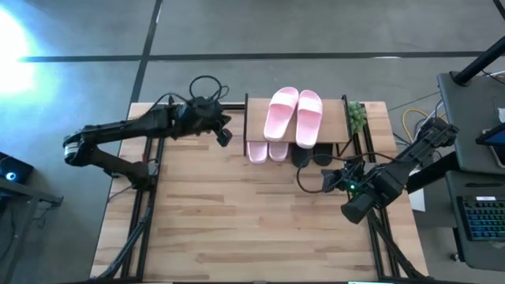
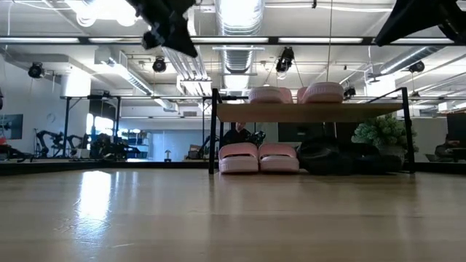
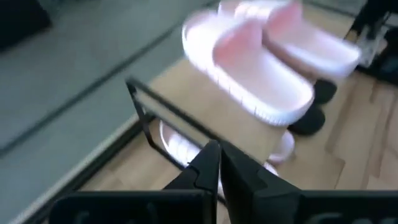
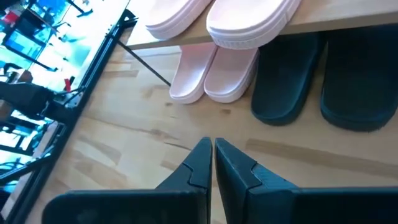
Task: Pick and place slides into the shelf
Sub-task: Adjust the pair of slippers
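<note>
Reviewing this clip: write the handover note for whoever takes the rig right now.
Left gripper: shut, empty, raised beside the shelf.
Right gripper: shut, empty, in front of the shelf.
Two pink slides on top; two pink slides underneath, black slides beside them.
Done: all six slides appear shelved.
Left: nothing visible on the table; retract the arms.

Setting: open-plan robotics lab or workshop.
Ceiling: exposed ducts [image 2: 240, 44] and strip lights, upper part of low view.
Floor: grey concrete [image 1: 260, 31], top of high view.
Bench: wooden tabletop [image 1: 237, 213] on black frame.
Desk gear: keyboard [image 1: 481, 221], lower right of high view.
Background: other robot arms [image 2: 54, 140], left of low view.
</note>
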Motion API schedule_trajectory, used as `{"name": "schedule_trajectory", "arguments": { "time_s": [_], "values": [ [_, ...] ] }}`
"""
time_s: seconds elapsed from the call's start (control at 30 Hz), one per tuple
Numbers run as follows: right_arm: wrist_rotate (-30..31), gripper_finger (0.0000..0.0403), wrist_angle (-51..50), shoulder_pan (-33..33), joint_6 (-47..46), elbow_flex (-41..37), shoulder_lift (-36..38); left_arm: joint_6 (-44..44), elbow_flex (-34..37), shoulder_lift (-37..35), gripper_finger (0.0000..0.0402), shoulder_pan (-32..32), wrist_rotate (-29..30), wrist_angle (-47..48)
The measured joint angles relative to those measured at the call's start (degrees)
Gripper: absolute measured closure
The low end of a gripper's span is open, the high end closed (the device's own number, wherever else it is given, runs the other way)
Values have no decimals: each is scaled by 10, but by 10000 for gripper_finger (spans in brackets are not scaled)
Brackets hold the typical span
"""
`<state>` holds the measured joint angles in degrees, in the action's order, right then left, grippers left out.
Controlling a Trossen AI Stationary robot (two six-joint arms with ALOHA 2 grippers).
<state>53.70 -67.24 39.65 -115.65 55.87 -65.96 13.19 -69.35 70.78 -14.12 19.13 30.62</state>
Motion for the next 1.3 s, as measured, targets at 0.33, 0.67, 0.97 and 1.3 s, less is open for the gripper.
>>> {"name": "schedule_trajectory", "arguments": {
  "time_s": [0.33,0.67,0.97,1.3],
  "values": [
    [-2,390,-83,-22,-84,0,-3,18,94,25,402,-47,-89,-56],
    [-37,390,-67,-45,-82,0,-2,12,101,21,402,-57,-114,-113],
    [-59,390,106,-187,168,3,-2,-2,81,26,402,-111,-222,-205],
    [-108,390,96,-300,307,46,3,-96,-144,179,402,-148,-296,-70]
  ]
}}
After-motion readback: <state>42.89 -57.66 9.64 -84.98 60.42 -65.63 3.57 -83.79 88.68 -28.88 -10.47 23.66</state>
